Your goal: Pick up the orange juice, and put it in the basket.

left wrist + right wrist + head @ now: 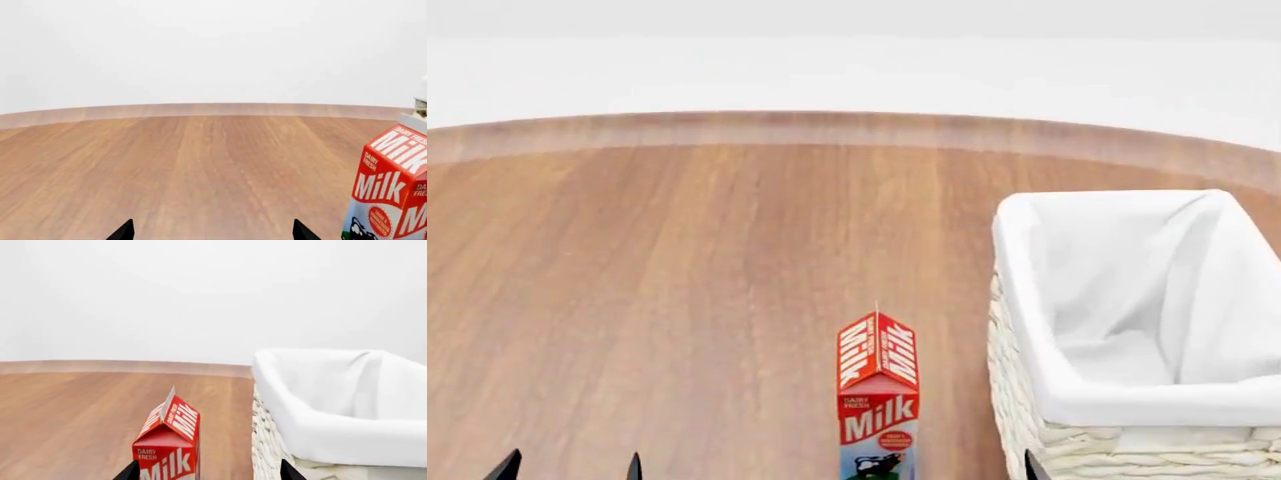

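- The wooden surface fills most of the head view, its rounded far edge meeting a plain white background.
- The basket stands on the surface at the right of the head view: cream woven wicker with a white cloth lining folded over the rim. Inside, only the lining shows.
- The milk carton stands upright on the surface just to the left of the basket, apart from it, with bare wood showing between them. It is red and white, with a gable top and "Milk" printed on its faces.
- The orange juice appears in none of the three views, so its place cannot be told.
- The left end effector shows only as two dark fingertips at the picture's edge, set wide apart with nothing but bare surface between them: released. The milk carton stands off to one side of it.
- The right end effector also shows two dark tips spread wide, released. The milk carton stands ahead of it in the gap between the tips, and whether they touch the carton cannot be told.
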